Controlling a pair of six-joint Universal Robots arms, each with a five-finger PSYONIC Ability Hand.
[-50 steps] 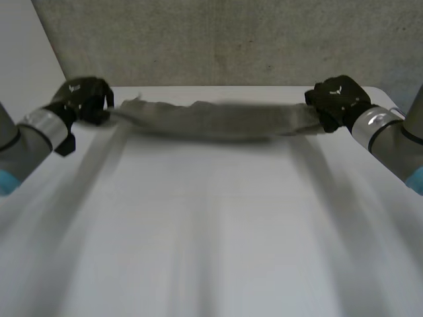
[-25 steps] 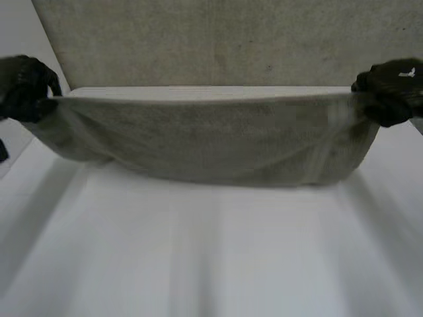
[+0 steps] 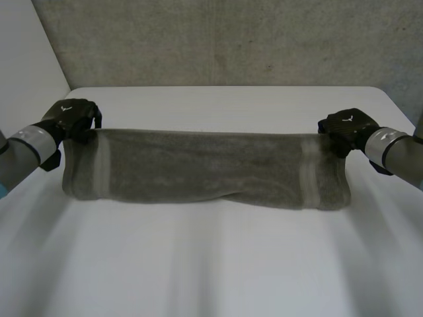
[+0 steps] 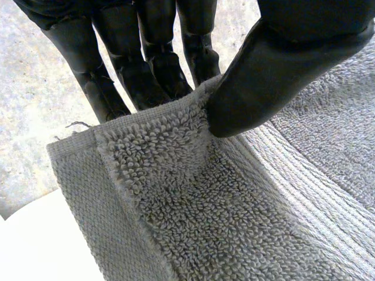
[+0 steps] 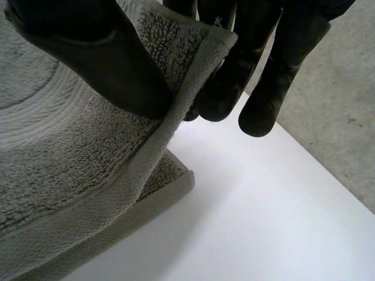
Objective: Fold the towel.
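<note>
Fingers [image 4: 146,64] and thumb [image 4: 281,64] of our left hand [image 3: 71,120] pinch one corner of the towel [image 3: 205,173], the thumb pressing the hem against the straight fingers behind it. Our right hand [image 3: 347,129] does the same at the towel's other end: its thumb [image 5: 99,58] lies over the pile and its fingers [image 5: 263,70] back the hem from the far side. So both hands are closed on the cloth, each at a corner of the same long edge.

Between them that edge runs taut and nearly level, lifted off the table [image 3: 211,271]. The rest of the towel slopes down from it and rests on the table. Under the right hand's corner we see another layer of the towel lying flat, so we judge that the cloth is already doubled along its length and that we are midway through laying the first fold.

We think the next move calls for bringing the held edge down over the layer beneath it, with hem lined up to hem, and only then letting go, both hands together so neither end drags.

The towel is grey-green looped terry with a flat woven hem. Two pale bands [image 3: 102,168] cross it, one near each end. It hangs smooth, with one soft crease along its lower edge.
</note>
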